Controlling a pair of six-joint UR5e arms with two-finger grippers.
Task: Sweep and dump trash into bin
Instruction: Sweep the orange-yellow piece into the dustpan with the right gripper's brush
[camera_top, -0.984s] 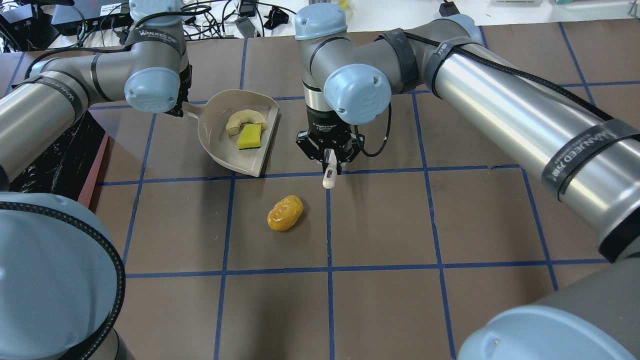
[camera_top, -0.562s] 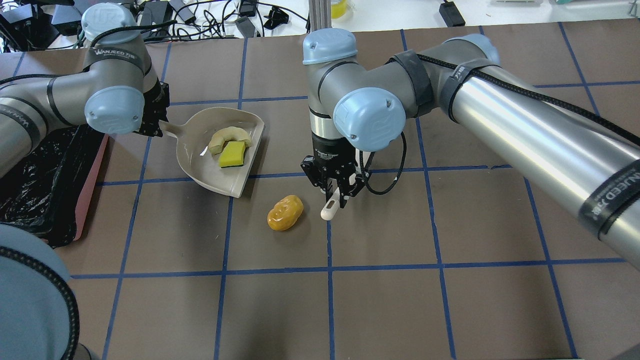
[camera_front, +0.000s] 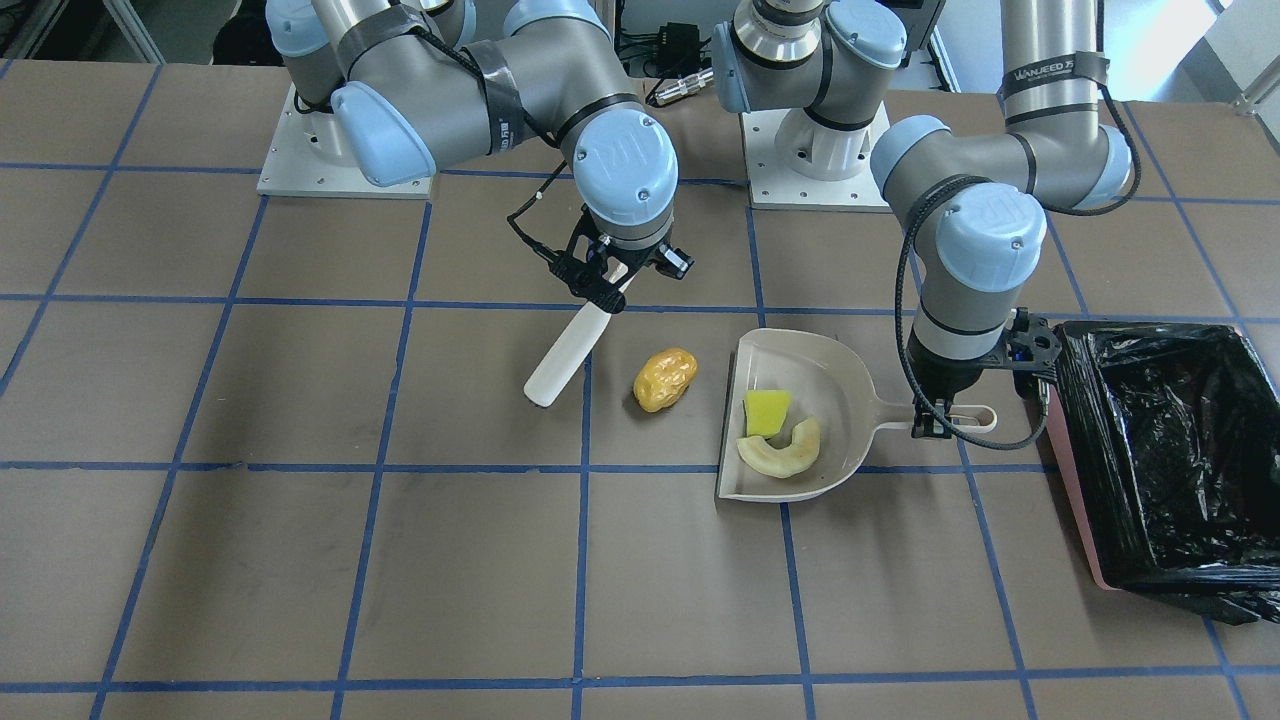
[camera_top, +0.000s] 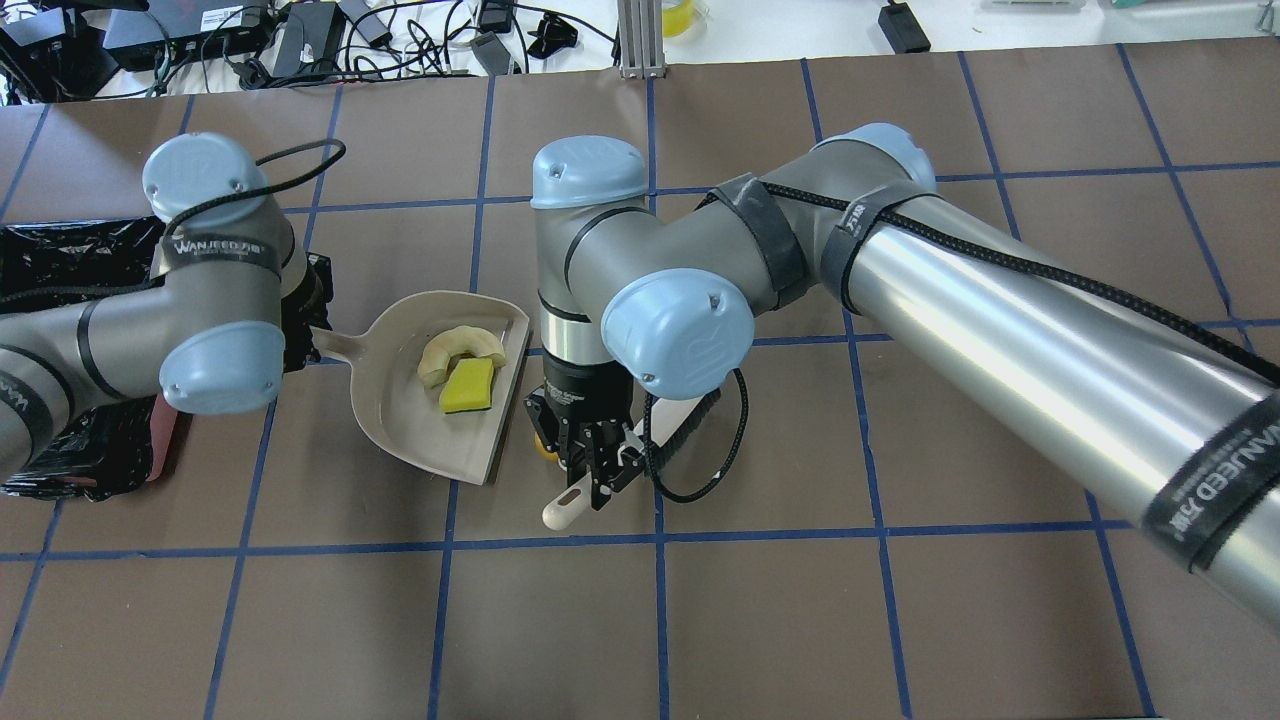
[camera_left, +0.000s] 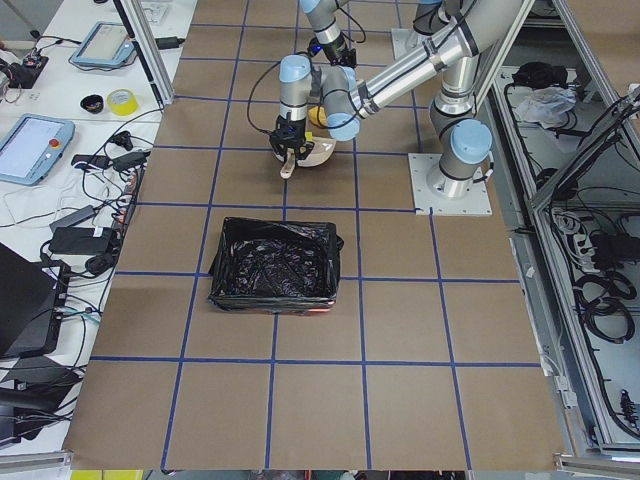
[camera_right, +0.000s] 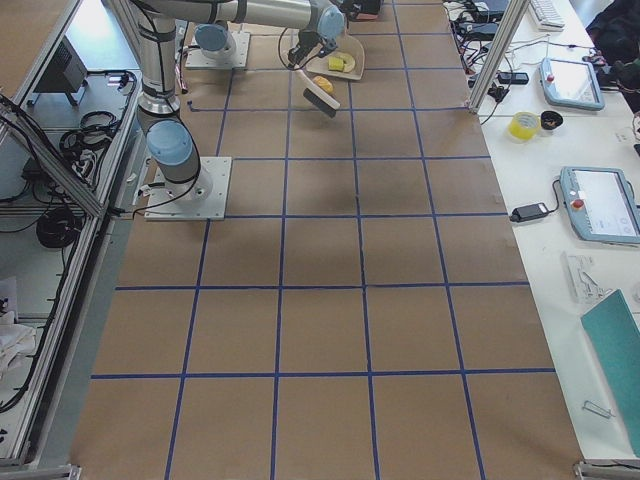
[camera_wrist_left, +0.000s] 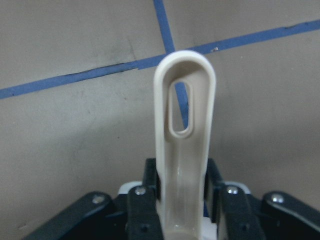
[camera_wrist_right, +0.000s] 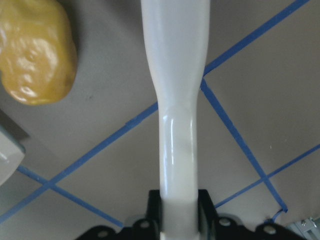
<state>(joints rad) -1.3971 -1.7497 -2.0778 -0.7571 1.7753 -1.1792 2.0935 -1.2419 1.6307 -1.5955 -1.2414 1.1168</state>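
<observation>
My left gripper (camera_front: 938, 420) is shut on the handle of the beige dustpan (camera_front: 850, 400), which lies flat on the table. The pale cream rind (camera_front: 782, 452) and the yellow-green wedge (camera_front: 765, 410) lie in the pan. The amber potato-like lump (camera_front: 665, 378) lies on the table just off the pan's open lip. My right gripper (camera_front: 605, 290) is shut on a white sweeping tool (camera_front: 565, 350), whose wide end hovers beside the lump on the side away from the pan. In the overhead view my right gripper (camera_top: 595, 470) hides most of the lump (camera_top: 541, 445).
The pink-sided bin (camera_front: 1085, 500) with its black bag stands on my left, just beyond the dustpan handle. It also shows in the overhead view (camera_top: 60, 270) under my left arm. Blue tape lines grid the brown table.
Both arms have moved toward the robot. The left one dragged the dustpan with the two scraps closer and leftward. The right one carried the tool along above the table.
</observation>
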